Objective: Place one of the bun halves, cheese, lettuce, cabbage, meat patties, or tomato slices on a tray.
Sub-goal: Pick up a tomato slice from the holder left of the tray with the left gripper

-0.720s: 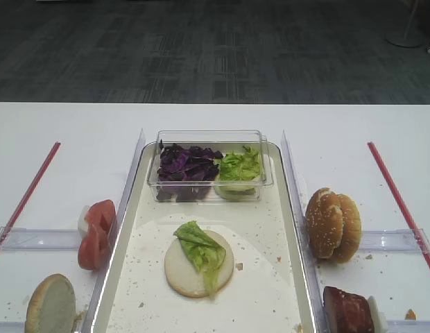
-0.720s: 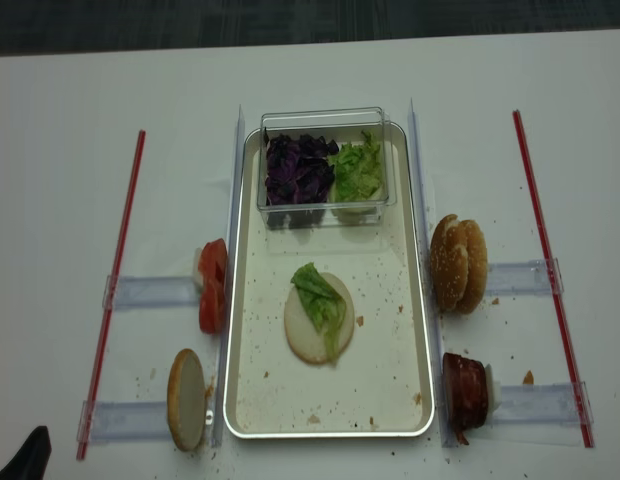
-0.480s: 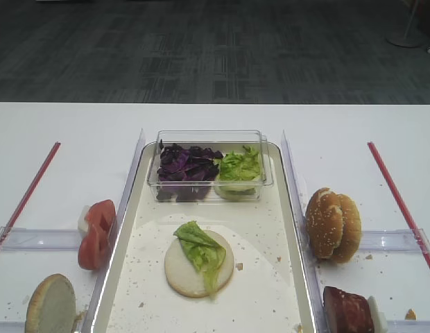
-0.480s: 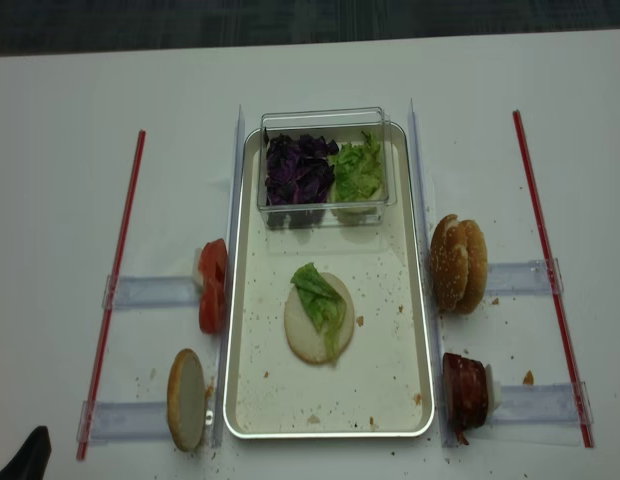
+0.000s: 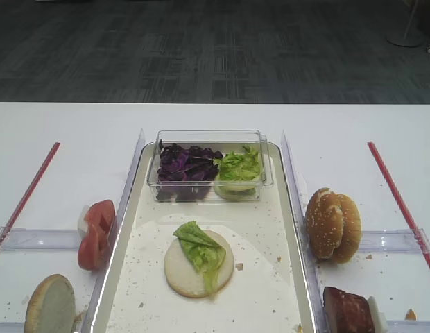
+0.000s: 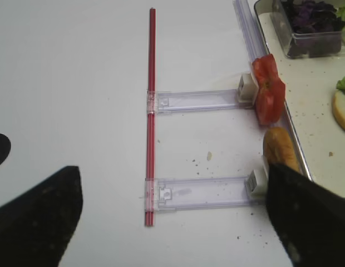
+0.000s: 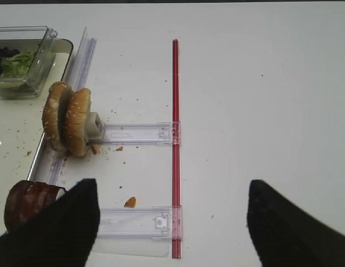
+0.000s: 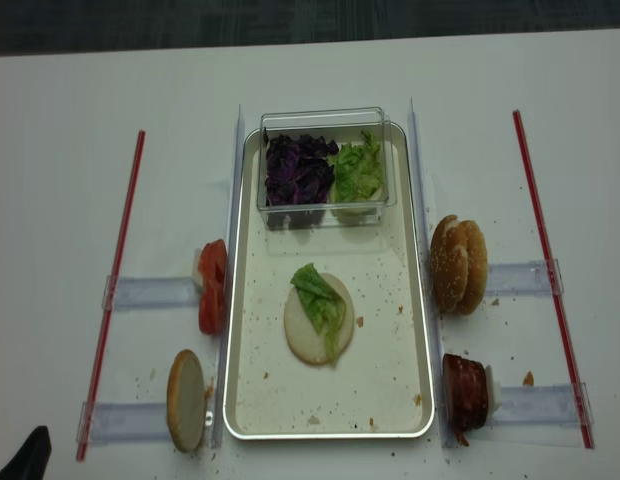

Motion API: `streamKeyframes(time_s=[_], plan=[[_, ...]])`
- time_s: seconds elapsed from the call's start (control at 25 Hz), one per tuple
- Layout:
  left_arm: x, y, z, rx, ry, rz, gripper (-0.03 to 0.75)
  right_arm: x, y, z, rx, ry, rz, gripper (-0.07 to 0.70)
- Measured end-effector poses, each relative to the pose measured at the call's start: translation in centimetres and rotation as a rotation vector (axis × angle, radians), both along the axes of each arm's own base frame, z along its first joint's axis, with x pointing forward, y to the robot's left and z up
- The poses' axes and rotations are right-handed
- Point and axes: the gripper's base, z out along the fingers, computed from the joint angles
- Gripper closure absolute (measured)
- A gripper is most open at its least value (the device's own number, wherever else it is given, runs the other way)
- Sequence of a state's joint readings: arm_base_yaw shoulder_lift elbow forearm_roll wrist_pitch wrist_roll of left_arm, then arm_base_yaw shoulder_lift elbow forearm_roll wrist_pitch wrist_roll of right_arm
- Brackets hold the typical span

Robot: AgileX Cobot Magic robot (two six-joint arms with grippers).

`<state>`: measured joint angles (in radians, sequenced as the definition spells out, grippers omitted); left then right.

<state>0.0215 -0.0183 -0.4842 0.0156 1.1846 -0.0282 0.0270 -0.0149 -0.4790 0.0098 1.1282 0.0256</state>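
Observation:
The metal tray (image 8: 380,385) holds a flat bun half (image 8: 303,342) with a lettuce leaf (image 8: 320,295) lying on it. More lettuce (image 5: 239,166) and purple cabbage (image 5: 184,166) fill a clear tub at the tray's far end. Left of the tray stand tomato slices (image 6: 270,89) and another bun half (image 6: 279,147). On the right are sesame bun halves (image 7: 67,118) and meat patties (image 7: 28,201). No cheese is in view. My left gripper (image 6: 172,222) hovers open over bare table left of the tray. My right gripper (image 7: 172,222) is open over the table on the right, holding nothing.
The clear tub (image 5: 209,137) sits across the tray's far end. Clear plastic rails (image 6: 200,100) hold the ingredients on edge beside the tray. A red strip (image 8: 115,280) runs down the left side and another (image 8: 545,260) down the right.

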Motion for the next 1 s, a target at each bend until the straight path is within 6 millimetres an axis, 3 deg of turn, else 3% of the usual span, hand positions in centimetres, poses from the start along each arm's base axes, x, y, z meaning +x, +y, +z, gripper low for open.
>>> streamKeyframes(time_s=[0.2, 0.36, 0.6, 1.0], plan=[[0.0, 0.0, 0.9, 0.0, -0.06, -0.002, 0.1, 0.0, 0.0, 0.0, 0.0, 0.0, 0.0, 0.061], [1.7, -0.2, 1.9, -0.022, -0.059, -0.015, 0.1, 0.0, 0.0, 0.0, 0.0, 0.0, 0.0, 0.061], [7.3, -0.4, 3.5, -0.052, 0.09, -0.037, 0.1, 0.0, 0.0, 0.0, 0.0, 0.0, 0.0, 0.061], [19.3, -0.7, 5.5, -0.104, 0.393, -0.074, 0.1, 0.0, 0.0, 0.0, 0.0, 0.0, 0.0, 0.061]])
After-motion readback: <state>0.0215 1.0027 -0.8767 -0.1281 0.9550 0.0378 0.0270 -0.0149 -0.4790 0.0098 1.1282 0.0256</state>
